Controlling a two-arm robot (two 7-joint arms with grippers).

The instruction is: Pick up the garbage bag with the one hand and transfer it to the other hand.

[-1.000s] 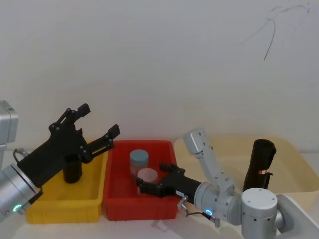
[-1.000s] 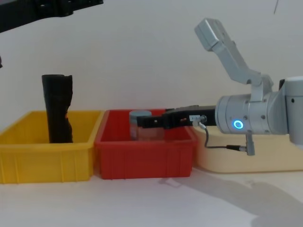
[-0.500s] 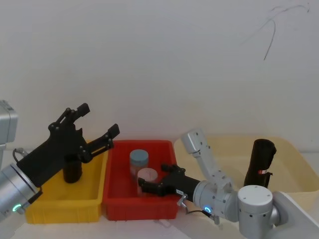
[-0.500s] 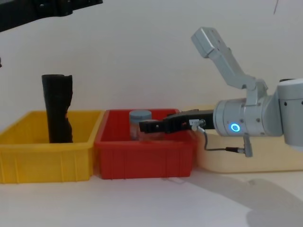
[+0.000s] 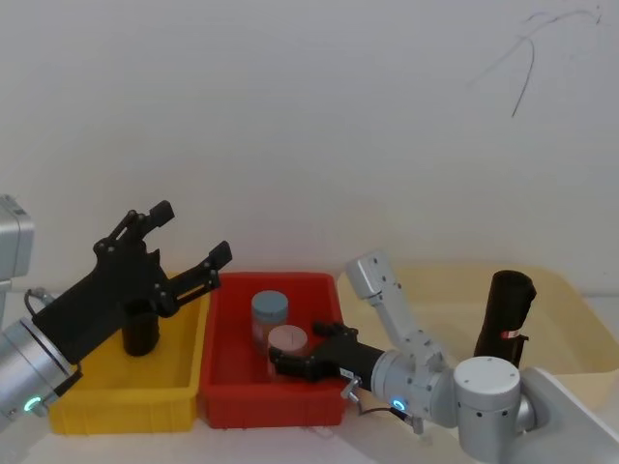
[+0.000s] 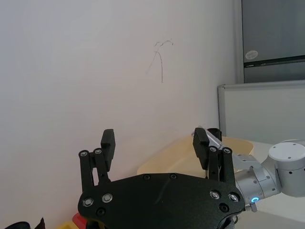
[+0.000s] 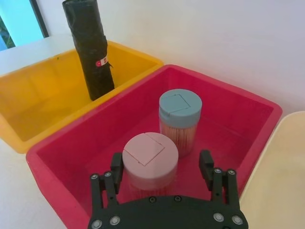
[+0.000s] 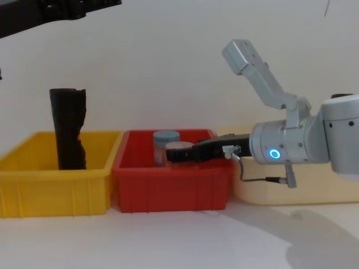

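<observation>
1. I am looking at a bare white wall behind a pale table; I judge the pick-up is not yet begun.
2. The left gripper [image 5: 193, 232] is hanging wide open and empty.
3. The bag [image 5: 140, 329] is standing upright in the yellow bin [image 5: 116, 406], just below those fingers and apart from them.
4. The right gripper [image 5: 295, 350] is sitting open and empty, low in the red bin [image 5: 271, 401], with a pink-lidded jar [image 7: 150, 160] just ahead.
5. Next, I am planning to lower the left gripper around the bag, close it and lift, while the right gripper rises clear to receive the bag.
</observation>
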